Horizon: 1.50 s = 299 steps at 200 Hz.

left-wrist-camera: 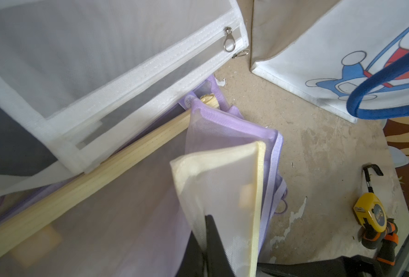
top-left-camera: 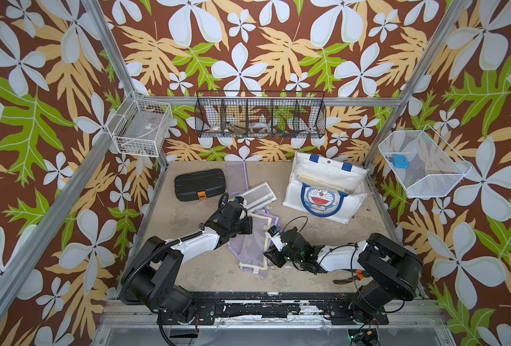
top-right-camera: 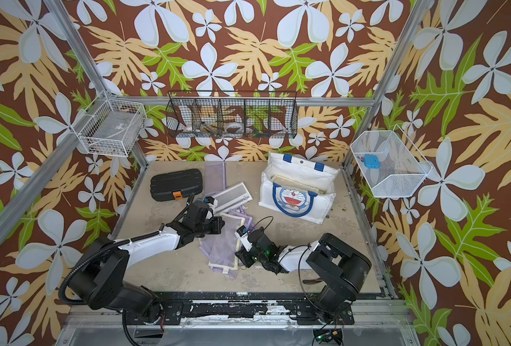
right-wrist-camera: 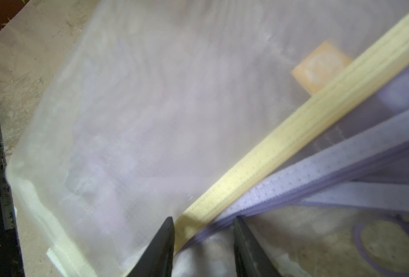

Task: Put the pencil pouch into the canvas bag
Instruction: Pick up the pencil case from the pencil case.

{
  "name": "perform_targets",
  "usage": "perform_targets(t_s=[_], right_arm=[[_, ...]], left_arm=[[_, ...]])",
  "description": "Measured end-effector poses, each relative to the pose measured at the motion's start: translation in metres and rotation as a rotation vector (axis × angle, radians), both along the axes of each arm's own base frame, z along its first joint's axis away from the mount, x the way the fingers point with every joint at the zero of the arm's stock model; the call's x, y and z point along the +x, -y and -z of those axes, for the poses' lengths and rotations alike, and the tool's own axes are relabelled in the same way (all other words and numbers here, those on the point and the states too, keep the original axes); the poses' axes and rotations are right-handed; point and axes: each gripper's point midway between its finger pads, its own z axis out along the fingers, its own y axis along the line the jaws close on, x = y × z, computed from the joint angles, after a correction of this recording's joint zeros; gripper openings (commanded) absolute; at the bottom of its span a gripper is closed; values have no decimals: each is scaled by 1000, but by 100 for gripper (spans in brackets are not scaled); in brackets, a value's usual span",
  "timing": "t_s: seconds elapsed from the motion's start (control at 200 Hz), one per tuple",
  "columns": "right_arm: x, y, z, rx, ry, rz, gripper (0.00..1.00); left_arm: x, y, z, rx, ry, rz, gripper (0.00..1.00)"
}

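Pinched cream pouch corner in shut left tool, straddled zip bands with half-open right tool; risked dragging tangled purple pouches along.

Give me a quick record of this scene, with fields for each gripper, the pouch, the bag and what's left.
left gripper: shut on a corner of the yellow-trimmed mesh pouch
right gripper: open, jaws astride a yellow zipper band
canvas bag: back right of the table, mouth open, apart from both grippers
nearby: purple mesh pouches, white mesh pouch, black case
task status: pouch not yet in the bag
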Motion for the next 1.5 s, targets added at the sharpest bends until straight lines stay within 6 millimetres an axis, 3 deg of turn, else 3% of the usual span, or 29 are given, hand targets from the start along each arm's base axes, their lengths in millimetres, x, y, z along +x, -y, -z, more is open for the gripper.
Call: perform_targets(t_s=[0.175,0.4,0.545,0.721,0.861,1.031,1.121,1.236,1.346,1.496], right_arm=[[-13,10,-21,11,-16,-14,68],[-22,15,-102,153,96,-33,88],[-30,23,-153,255,174,-41,92],[-45,28,-206,406,245,-75,93],[-53,30,-232,492,279,-100,93],[-56,31,-250,548,322,-109,92],[-57,31,-257,569,340,-115,86],[-62,25,-265,609,345,-163,65],[-67,18,-262,639,324,-205,51],[-76,11,-260,678,291,-263,13]], left_arm=[[-5,-6,-38,-22,76,-3,0],[-28,-8,-94,-113,204,60,0],[-59,-3,-129,-246,304,160,0],[-99,6,-189,-472,474,312,0],[-123,13,-224,-613,548,425,0],[-151,18,-249,-751,596,562,0],[-164,19,-262,-800,623,619,0],[-177,21,-272,-837,646,673,0],[-181,25,-273,-856,641,700,0],[-181,29,-268,-863,620,708,0]])
